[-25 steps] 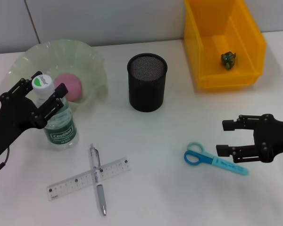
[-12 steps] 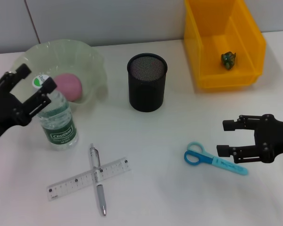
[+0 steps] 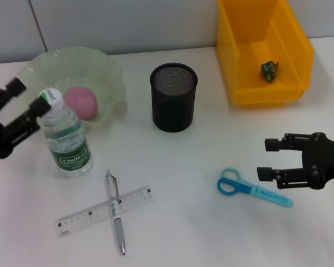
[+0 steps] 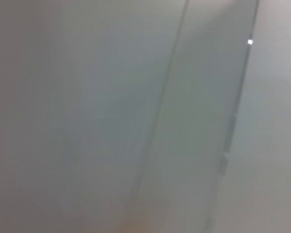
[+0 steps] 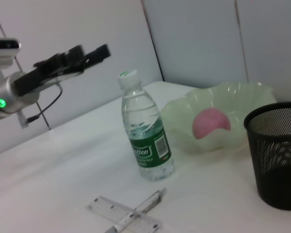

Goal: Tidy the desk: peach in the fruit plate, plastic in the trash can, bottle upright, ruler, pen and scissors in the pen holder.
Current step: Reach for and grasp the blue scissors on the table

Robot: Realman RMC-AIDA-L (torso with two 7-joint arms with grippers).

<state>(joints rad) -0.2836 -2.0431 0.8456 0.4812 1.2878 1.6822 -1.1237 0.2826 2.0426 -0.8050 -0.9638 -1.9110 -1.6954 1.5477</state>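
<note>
One clear plastic water bottle with green label [image 3: 68, 139]; one matte pink round peach [image 3: 80, 102]; one pale green scalloped glass bowl [image 3: 108, 69]; one black mesh cylindrical cup [image 3: 173, 97]; one bright yellow rectangular plastic bin [image 3: 234, 50] holding one small dark crumpled scrap [image 3: 269, 70]; one clear plastic ruler [image 3: 86, 214]; one slim silver pen [image 3: 116, 214]; one pair of light blue scissors [image 3: 250, 188]; two black grippers, left [image 3: 20, 109] and right [image 3: 268, 159]

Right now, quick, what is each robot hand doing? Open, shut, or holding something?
Left gripper: jaws open, holding nothing, beside the upright bottle.
Right gripper: jaws open, holding nothing, above the scissors.
</note>
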